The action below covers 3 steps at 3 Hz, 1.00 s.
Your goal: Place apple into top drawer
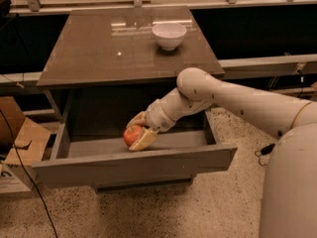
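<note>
Fingers [143,141] of the gripper [133,132] clamp the apple [130,135] inside the top drawer [133,163], arm [237,100] reaching down.

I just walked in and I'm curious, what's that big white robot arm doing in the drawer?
The robot is putting an apple away. Its arm reaches down into the open top drawer, and the tool at the end is closed around the apple, low inside the drawer. It has not let go yet, and I cannot tell if the apple touches the bottom. A white bowl sits on the cabinet top.
</note>
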{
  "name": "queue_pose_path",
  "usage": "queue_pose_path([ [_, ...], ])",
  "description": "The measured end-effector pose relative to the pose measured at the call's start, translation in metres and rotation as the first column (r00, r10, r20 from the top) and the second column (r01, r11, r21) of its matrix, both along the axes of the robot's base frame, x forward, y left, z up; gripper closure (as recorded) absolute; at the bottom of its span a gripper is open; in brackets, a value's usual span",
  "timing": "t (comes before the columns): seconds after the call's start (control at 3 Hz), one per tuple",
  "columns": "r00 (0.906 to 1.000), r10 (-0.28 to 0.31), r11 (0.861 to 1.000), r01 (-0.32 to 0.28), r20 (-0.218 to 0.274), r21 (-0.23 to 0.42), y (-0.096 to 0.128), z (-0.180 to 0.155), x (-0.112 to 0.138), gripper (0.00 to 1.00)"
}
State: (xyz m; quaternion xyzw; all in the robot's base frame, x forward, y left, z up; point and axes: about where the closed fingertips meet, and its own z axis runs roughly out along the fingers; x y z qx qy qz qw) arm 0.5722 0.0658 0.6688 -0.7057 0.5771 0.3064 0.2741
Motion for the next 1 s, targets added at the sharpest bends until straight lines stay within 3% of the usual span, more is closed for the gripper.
queue_pose_path([
  [0.33, 1.0000, 0.000, 1.000, 0.000, 0.000, 0.000, 0.0000, 0.0025, 0.0000, 1.00],
  [0.67, 0.9999, -0.008, 1.000, 0.008, -0.010, 0.006, -0.0022, -0.0005, 0.0001, 0.81],
  [1.0, 0.9998, -0.019, 1.000, 0.019, -0.012, 0.013, -0.0036, -0.0051, 0.0021, 0.53],
])
